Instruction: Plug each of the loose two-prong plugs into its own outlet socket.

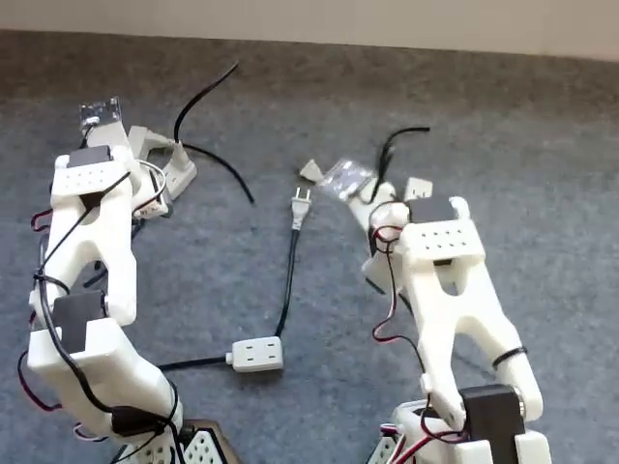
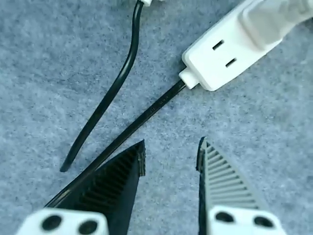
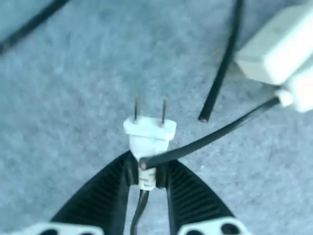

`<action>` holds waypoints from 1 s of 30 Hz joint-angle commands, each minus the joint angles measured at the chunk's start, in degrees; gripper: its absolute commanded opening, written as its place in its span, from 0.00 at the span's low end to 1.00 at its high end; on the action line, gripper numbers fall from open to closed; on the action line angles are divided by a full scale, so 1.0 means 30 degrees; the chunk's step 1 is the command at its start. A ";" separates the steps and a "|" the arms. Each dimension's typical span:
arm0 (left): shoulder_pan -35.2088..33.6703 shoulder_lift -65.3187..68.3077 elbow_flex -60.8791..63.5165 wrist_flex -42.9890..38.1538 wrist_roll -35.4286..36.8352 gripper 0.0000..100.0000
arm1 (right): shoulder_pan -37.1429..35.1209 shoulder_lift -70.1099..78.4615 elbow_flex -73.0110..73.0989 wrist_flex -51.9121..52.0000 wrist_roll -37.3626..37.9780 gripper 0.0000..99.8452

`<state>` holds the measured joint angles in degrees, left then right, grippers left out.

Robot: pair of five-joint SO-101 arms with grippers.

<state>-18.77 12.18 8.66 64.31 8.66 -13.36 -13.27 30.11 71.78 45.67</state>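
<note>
While right gripper [image 3: 146, 171] pinches white plug [image 3: 149, 134] at its cord end, left gripper [image 2: 171, 156] hangs part open, holding nothing. Outlet socket [image 2: 220, 54] lies on carpet [image 2: 44, 68] just ahead of it.

Robotics lab bench — grey carpet-like tabletop [image 1: 503, 145], pale wall [image 1: 387, 19], white wired arms [image 1: 92, 242]

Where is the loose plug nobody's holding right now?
In the high view, the loose plug lies near the middle of the grey carpet, its black cord trailing toward the white outlet socket in the foreground.
</note>
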 commanded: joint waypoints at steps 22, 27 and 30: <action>0.0659 -0.0103 0.0689 -0.0645 -0.0674 0.19 | -0.3531 -0.1392 1.0799 -0.9421 0.1465 0.17; 0.0659 -0.0103 0.0689 -0.0615 -0.0674 0.19 | -0.2593 -0.1480 1.0945 -0.9392 0.1465 0.19; 0.0659 -0.0103 0.0689 -0.0645 -0.0674 0.19 | -0.2125 -0.1597 1.1707 -0.9392 0.1465 0.17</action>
<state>-17.89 12.18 11.03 62.90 7.34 -21.98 -17.93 63.43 45.32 50.51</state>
